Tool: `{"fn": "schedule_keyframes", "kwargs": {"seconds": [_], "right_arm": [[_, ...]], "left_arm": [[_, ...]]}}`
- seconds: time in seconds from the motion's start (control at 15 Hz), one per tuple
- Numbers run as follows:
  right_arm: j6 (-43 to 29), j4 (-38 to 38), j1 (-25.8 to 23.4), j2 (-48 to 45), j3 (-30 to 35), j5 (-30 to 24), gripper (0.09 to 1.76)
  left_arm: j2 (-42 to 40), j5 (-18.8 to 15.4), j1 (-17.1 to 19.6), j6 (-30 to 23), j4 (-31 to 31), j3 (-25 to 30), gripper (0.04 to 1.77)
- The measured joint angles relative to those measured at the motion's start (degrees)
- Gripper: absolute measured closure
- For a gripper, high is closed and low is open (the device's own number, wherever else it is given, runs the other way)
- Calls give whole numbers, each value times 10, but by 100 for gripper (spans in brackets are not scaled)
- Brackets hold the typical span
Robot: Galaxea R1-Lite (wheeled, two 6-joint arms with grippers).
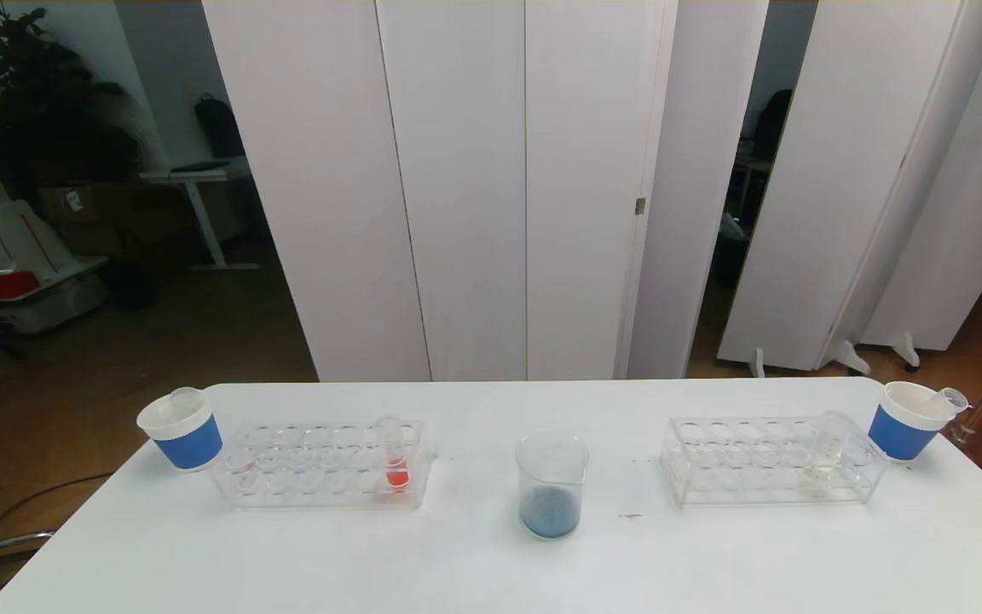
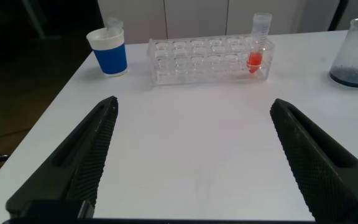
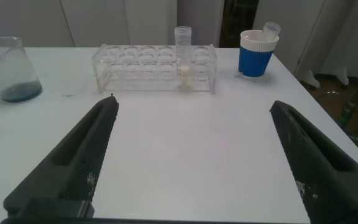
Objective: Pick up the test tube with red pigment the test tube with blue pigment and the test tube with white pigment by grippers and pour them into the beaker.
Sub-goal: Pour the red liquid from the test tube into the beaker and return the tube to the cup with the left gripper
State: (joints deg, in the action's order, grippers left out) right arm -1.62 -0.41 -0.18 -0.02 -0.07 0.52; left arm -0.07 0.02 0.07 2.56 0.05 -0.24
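Both grippers are hanging wide open and empty, low over the table's near edge.
The upright red tube point(image 2: 257, 53) is standing ahead of the left gripper point(image 2: 194, 162); the white tube point(image 3: 183, 53) ahead of the right gripper point(image 3: 194, 162); the beaker point(image 1: 551, 484) between them.

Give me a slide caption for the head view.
Beaker holding blue liquid stands between two racks.

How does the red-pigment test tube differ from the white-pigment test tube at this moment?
The test tube with red pigment holds bright red-orange liquid; the test tube with white pigment holds pale whitish liquid. The red one stands in the left rack, near the end closest to the beaker; the white one stands in the right rack, near the end farthest from it. Both are clear, upright and untouched.
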Motion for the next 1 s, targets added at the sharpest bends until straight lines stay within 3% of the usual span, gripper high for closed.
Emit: {"fn": "schedule_keyframes", "kwargs": {"seconds": [0.27,0.53,1.0], "right_arm": [[0,0,0,0,0,0,10],[0,0,0,0,0,0,10],[0,0,0,0,0,0,10]], "left_arm": [[0,2,0,-5,8,-43,6],[11,1,0,-5,62,-145,6],[152,8,-16,-14,72,-323,6]]}}
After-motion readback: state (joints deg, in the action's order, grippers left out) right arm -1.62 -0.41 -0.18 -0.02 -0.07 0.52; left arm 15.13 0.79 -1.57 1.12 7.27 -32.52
